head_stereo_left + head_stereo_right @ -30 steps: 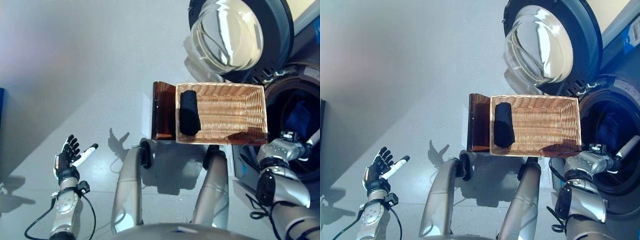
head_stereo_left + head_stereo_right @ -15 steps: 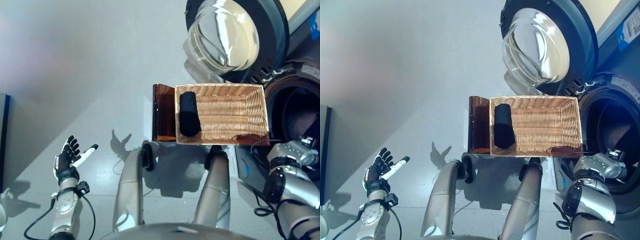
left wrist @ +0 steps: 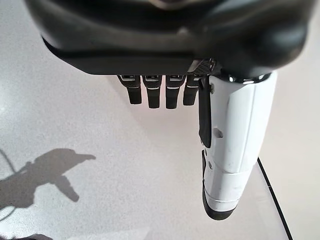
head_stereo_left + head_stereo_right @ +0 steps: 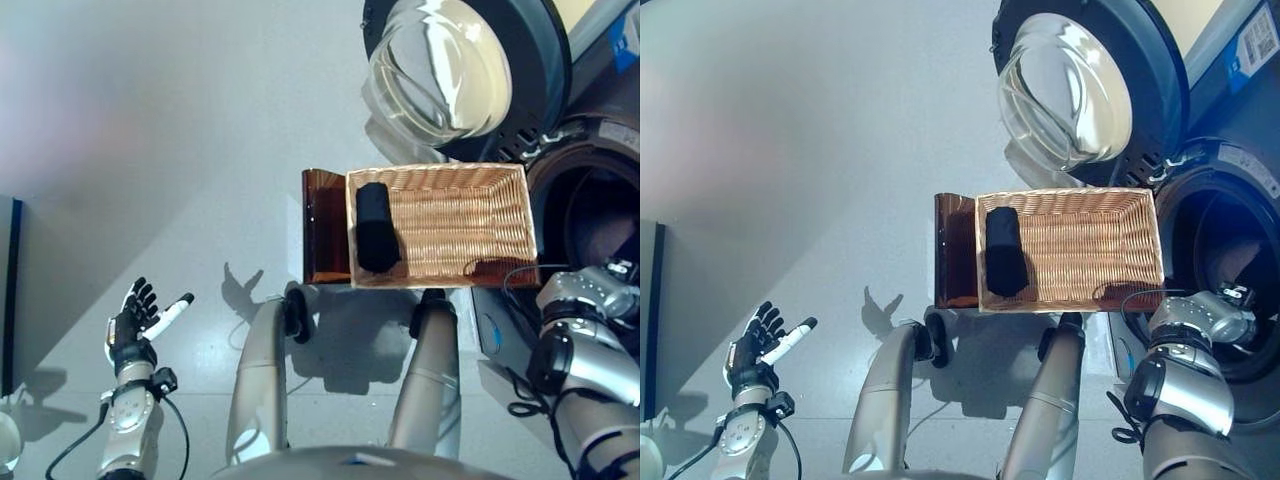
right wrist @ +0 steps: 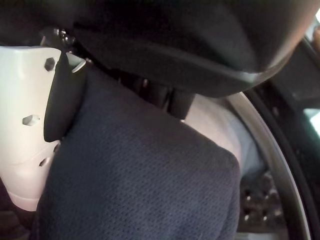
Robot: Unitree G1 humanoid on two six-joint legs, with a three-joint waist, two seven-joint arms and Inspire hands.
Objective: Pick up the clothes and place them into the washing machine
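The left hand point(image 4: 133, 322) hangs at 8 o'clock over the grey floor point(image 4: 150, 150), fingers straight and spread, white-capped thumb out, holding nothing. At centre a wicker basket point(image 4: 470, 215) sits on a brown stand point(image 4: 325, 240); 1 rolled black garment point(image 4: 376, 226) lies against the basket's 9 o'clock wall. At 1 o'clock the washing machine's round glass door point(image 4: 450, 70) stands swung open. At 3 o'clock is the dark drum opening point(image 4: 1225, 280), with the right hand point(image 4: 1230, 305) at its rim. In the right wrist view its fingers and white thumb point(image 5: 25, 120) are closed around a dark blue cloth point(image 5: 145, 185), held at the drum's metal lip point(image 5: 272, 150).
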